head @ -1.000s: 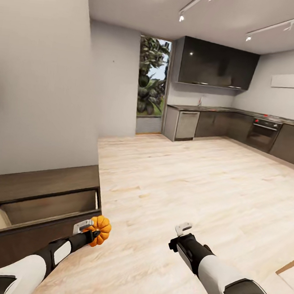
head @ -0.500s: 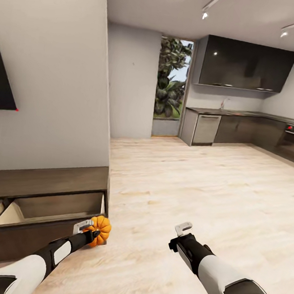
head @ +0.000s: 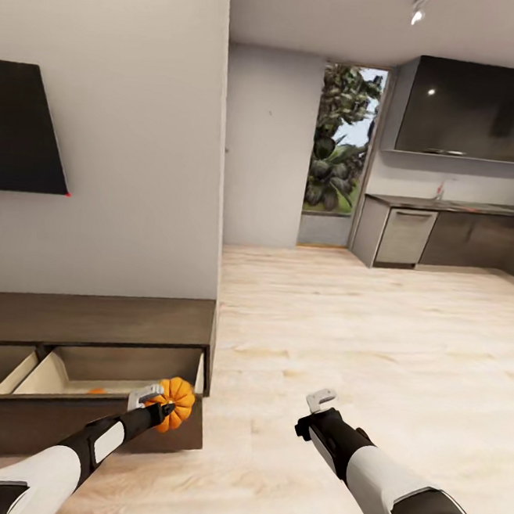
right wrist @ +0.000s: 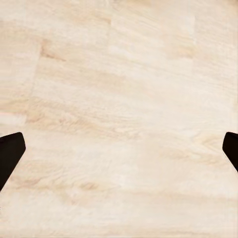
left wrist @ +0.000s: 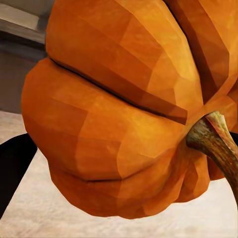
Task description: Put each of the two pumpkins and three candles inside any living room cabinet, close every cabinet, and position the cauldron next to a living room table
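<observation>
Pumpkin (head: 174,403) sits clamped in the left gripper (head: 158,401) beside the open cabinet drawer (head: 113,365); releasing short drops it on the floor (head: 344,328). Right gripper (head: 320,400) fingers spread wide, empty.

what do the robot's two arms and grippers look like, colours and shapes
Both arms are rounded tubes in sections: glossy white forearm shells, black joints and black wrists. The left arm's black wrist carries a white oval patch. Each ends in a small gripper, left gripper and right gripper, with a light grey metal bracket; the right wrist view shows black fingertips. No cables or markings are visible.
</observation>
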Motion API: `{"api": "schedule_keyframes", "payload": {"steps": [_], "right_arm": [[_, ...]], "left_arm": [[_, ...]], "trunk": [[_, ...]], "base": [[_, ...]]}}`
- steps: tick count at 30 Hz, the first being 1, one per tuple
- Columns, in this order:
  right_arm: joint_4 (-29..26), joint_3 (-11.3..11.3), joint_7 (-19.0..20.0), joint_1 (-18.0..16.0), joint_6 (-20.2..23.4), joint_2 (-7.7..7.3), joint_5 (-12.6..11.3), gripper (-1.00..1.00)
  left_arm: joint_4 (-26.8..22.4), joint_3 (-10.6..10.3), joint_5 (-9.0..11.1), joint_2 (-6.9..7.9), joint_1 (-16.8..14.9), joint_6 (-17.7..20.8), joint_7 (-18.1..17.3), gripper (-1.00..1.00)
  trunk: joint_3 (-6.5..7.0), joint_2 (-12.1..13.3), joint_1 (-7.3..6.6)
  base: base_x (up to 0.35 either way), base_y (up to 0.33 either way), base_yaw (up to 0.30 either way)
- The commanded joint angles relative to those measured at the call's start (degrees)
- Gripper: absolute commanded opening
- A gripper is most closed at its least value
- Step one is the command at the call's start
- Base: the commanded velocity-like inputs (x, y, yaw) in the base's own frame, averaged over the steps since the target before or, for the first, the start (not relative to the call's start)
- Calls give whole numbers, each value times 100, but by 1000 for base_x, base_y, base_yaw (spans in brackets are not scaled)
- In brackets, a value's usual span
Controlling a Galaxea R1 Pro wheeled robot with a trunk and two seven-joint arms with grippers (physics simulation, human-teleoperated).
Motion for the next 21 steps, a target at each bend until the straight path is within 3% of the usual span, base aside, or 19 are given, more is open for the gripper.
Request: {"api": "schedule_keyframes", "payload": {"steps": [1,14,21], "right_arm": [[-10,14,-11,-2,41,0,26,100],[-9,10,-13,-2,41,-8,26,100],[-10,10,-11,-2,41,-9,26,100]], "left_arm": [[-11,41,33,0,-3,48,-10,-100],[-11,41,34,0,-3,42,-10,-100],[-11,41,33,0,-3,46,-10,-100]], "trunk": [[-6,-2,3],[-6,-2,3],[-6,-2,3]], "base": [[334,-1,283],[335,0,285],[291,-132,285]]}}
